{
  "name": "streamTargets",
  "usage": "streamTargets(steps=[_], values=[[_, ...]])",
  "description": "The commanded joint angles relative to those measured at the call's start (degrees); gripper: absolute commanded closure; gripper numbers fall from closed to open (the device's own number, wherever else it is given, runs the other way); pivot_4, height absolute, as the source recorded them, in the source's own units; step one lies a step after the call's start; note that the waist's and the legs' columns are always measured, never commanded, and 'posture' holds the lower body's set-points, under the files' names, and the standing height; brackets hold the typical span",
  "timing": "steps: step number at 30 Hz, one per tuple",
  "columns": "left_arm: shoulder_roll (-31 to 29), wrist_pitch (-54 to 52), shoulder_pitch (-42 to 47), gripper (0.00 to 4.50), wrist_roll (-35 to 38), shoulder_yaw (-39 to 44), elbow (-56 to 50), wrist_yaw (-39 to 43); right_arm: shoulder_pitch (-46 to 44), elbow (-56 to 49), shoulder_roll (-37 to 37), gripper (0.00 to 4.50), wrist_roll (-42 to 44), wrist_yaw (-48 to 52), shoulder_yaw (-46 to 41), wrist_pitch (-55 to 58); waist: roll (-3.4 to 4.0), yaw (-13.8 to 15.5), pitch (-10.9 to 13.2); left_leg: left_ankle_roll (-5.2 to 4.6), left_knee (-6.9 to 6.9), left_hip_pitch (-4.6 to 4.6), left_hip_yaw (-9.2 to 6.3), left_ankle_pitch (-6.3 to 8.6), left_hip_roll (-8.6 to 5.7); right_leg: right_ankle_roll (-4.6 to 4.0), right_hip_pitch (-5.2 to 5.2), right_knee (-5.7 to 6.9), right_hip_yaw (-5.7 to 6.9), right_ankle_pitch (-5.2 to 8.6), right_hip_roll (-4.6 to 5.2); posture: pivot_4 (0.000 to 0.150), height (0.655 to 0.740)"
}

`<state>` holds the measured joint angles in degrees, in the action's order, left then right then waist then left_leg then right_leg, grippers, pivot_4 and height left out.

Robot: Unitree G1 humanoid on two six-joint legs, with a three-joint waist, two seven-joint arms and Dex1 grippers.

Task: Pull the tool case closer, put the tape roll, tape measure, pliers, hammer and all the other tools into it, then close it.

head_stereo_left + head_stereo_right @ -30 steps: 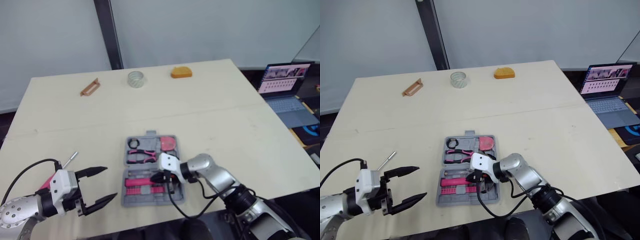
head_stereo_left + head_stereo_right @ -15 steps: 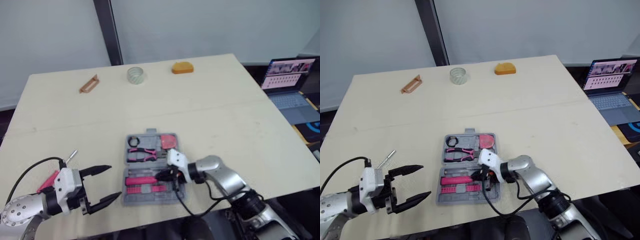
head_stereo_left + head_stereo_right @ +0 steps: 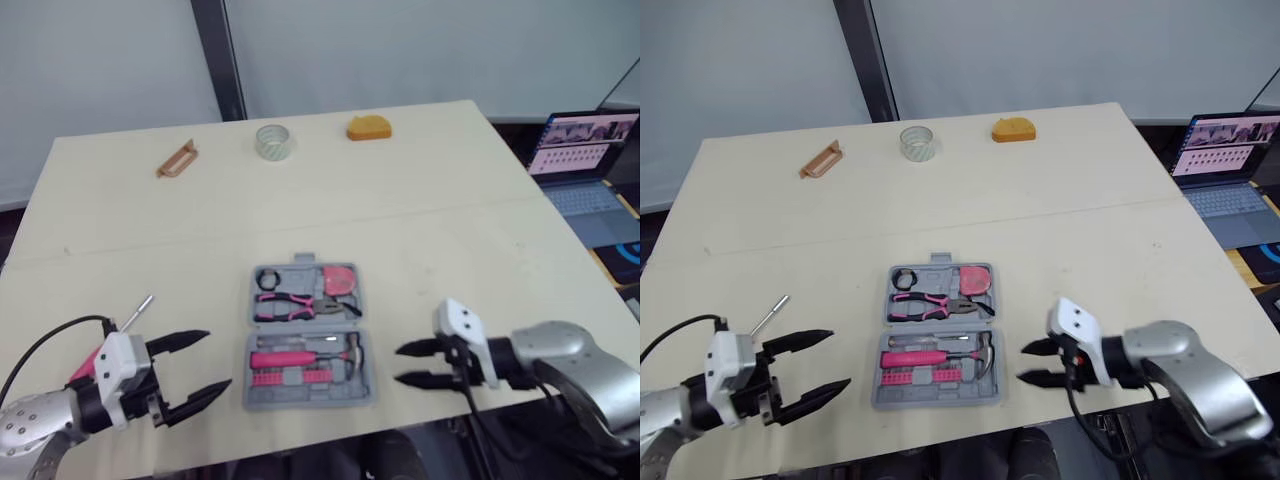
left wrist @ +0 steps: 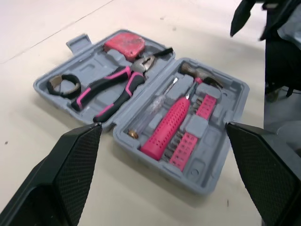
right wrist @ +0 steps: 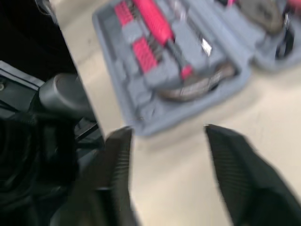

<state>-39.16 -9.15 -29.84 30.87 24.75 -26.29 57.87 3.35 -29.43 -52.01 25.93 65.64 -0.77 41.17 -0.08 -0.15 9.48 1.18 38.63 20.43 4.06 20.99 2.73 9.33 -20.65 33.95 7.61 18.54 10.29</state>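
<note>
We have pliers (image 3: 290,303) and hammer (image 3: 290,358) in the open tool case (image 3: 305,335); tape roll (image 3: 271,141) lies far up the bench (image 3: 450,230); left end effector (image 3: 215,360) and right end effector (image 3: 400,364) gape empty.

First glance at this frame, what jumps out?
The open grey tool case lies near the table's front edge, with pink-handled pliers and a hammer seated inside. An open hand hovers on each side of it: the left hand and the right hand. The tape roll sits along the far edge, between a brown bracket-like piece and an orange object.
</note>
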Motion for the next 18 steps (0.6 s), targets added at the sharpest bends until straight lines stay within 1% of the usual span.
streamTargets(steps=[1,5,8,10,18], values=[[0.87,3.25,-3.97,0.0,-0.66,2.59,0.47,2.05,5.39,-1.87,-1.66,0.03,1.16,1.1,-4.65,-3.31,-0.09,0.1,0.11,0.0,0.05,0.0,0.0,0.0,0.0,0.0,0.01,0.01,0.0,0.0,0.0,0.15,0.74],[3.29,7.6,-5.71,0.0,-1.75,4.42,2.67,1.49,9.38,-0.13,-1.47,0.03,0.12,0.31,-6.6,-7.38,-0.15,0.14,0.26,-0.02,0.31,0.0,-0.02,0.04,0.01,0.0,0.02,-0.04,-0.04,-0.01,0.02,0.15,0.74],[4.51,8.41,-6.23,0.0,-1.51,5.2,3.98,1.3,9.99,1.32,-0.04,0.03,0.14,-1.0,-8.15,-10.43,-0.19,0.15,0.29,-0.02,0.38,0.0,-0.04,0.06,0.04,-0.02,0.04,-0.01,-0.05,-0.01,0.01,0.15,0.74],[5.02,8.4,-6.26,0.0,-1.28,5.4,4.58,1.02,10.06,2.37,0.44,0.03,-1.84,-2.51,-8.12,-12.85,-0.22,0.15,0.31,-0.03,0.37,0.0,-0.04,0.08,0.04,-0.02,0.04,-0.02,-0.04,-0.01,0.01,0.15,0.74],[5.42,11.35,-4.36,0.0,-2.36,3.61,7.36,1.47,7.75,4.39,1.11,0.03,1.52,-5.73,-7.84,-4.68,-0.24,0.21,0.32,-0.06,0.45,0.03,-0.03,0.1,0.04,-0.01,0.04,0.02,-0.05,-0.02,0.02,0.15,0.74]])
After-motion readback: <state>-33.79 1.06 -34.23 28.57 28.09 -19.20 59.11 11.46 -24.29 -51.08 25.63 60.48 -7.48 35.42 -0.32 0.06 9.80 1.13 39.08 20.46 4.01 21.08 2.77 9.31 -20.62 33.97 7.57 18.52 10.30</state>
